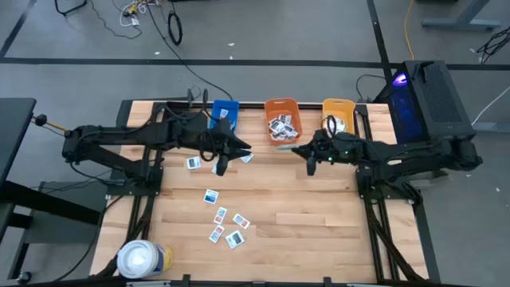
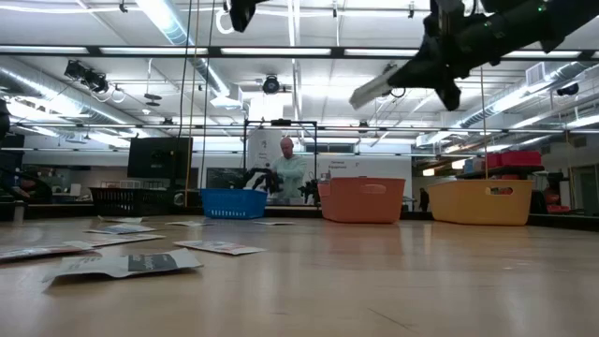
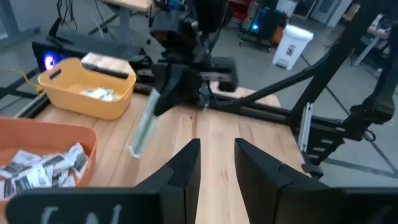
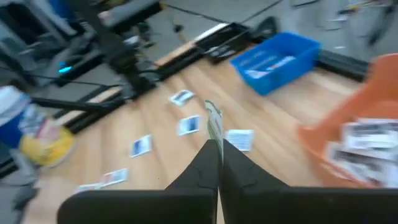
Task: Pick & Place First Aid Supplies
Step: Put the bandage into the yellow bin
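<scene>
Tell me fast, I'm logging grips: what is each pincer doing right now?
Left pincer: open, holding nothing, above the table near the blue bin.
Right pincer: closed on a pale greenish strip, raised near the orange bin.

We see three bins at twelve o'clock: blue bin (image 1: pixel 225 111), orange bin (image 1: pixel 282 115), yellow bin (image 1: pixel 338 112). White packets (image 1: pixel 225 226) with blue print dot the pale wooden table (image 1: pixel 303 231). At seven o'clock, a white-lidded tub (image 1: pixel 143 259) wears a yellow-blue label. The right gripper (image 4: pixel 218 149) pinches a pale greenish strip (image 4: pixel 214 122).
</scene>
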